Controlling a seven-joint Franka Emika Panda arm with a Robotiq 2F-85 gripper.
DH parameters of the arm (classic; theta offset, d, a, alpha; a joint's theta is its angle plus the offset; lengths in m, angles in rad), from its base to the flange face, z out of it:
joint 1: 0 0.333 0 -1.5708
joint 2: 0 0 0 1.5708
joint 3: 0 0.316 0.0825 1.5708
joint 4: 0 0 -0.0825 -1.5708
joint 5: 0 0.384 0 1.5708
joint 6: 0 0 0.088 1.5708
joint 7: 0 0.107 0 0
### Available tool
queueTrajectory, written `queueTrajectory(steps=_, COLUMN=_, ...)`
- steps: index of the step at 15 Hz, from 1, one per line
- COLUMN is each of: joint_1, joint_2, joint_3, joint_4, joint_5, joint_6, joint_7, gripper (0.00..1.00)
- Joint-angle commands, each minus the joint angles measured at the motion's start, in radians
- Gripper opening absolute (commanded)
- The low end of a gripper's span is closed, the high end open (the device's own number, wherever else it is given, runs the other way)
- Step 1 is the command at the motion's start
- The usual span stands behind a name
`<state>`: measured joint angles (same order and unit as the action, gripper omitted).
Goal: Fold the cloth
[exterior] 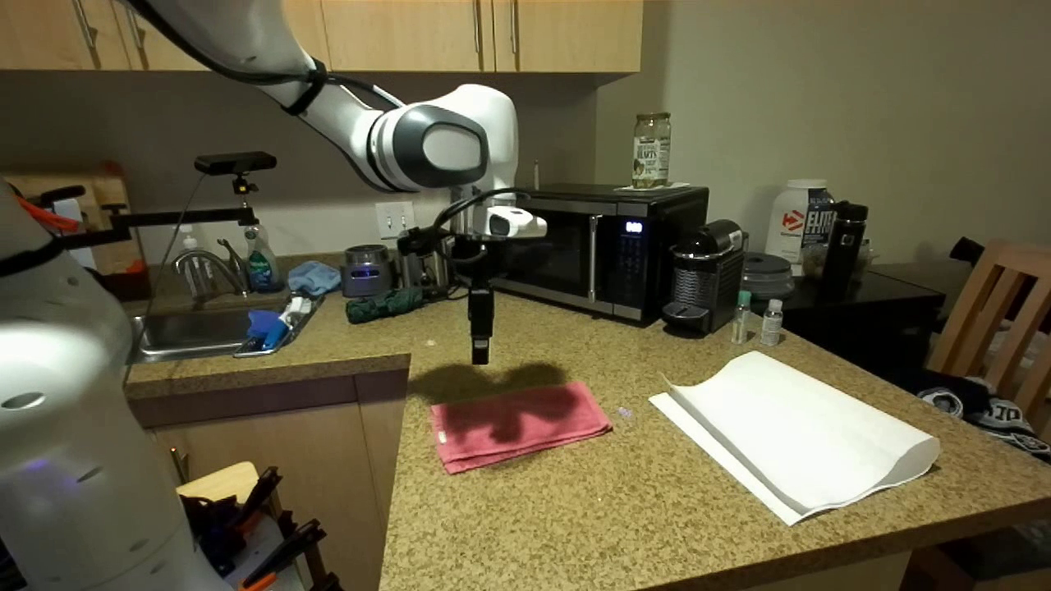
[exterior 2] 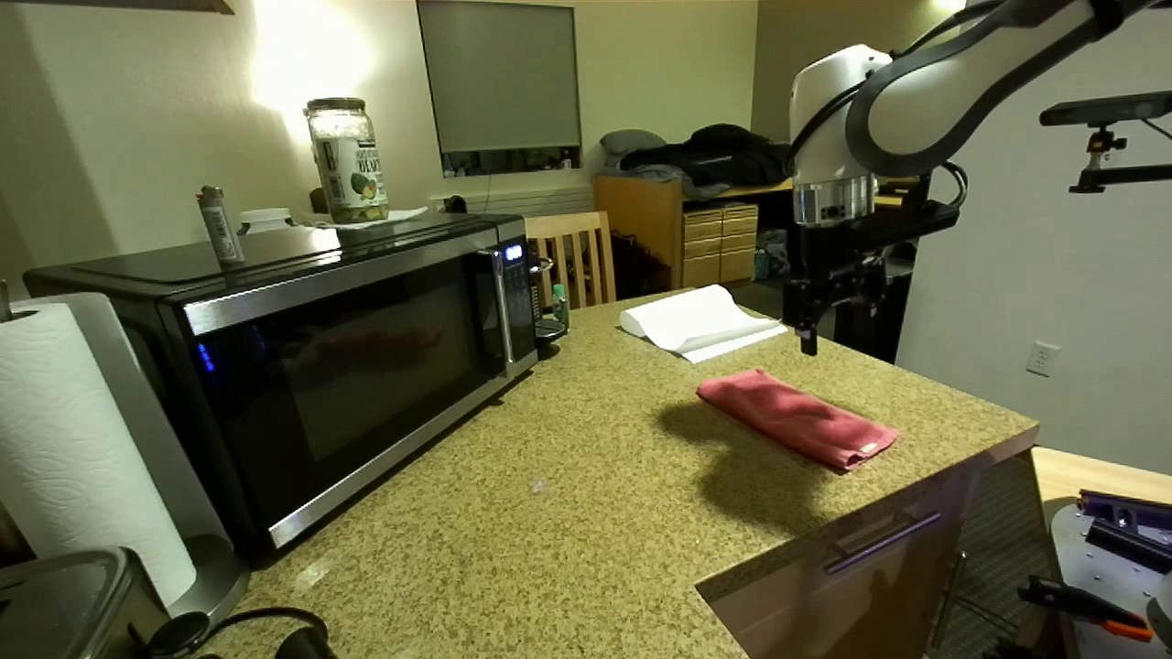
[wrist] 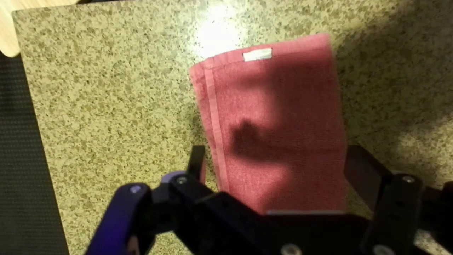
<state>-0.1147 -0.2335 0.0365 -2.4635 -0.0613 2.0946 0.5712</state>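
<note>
Pink-red cloth lies folded on a speckled tan counter, in the lower middle of the frame.
The robot hand hangs over the cloth, spread wide. A white sheet curls up at the lower right. Behind, a black microwave shows glowing blue numbers, too fuzzy to read. Wooden cupboards fill the top left, and a wooden chair stands at the right edge. In an exterior view, a window shade hangs at the top. A big white tub, upper right, says "ELITE". The jar on the microwave has a label that is hard to read, and the cloth's white tag is blurry.
</note>
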Motion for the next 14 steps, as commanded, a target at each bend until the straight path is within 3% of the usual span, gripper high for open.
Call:
queueTrajectory(steps=1, joint_1=0.015, joint_2=0.064, joint_3=0.002, joint_4=0.001, joint_5=-0.008, joint_6=0.059, joint_7=0.011, gripper=1.0)
queueTrajectory(steps=14, joint_1=0.025, joint_2=0.246, joint_3=-0.078, joint_4=0.075, joint_5=0.037, joint_6=0.2, joint_7=-0.009, gripper=1.0)
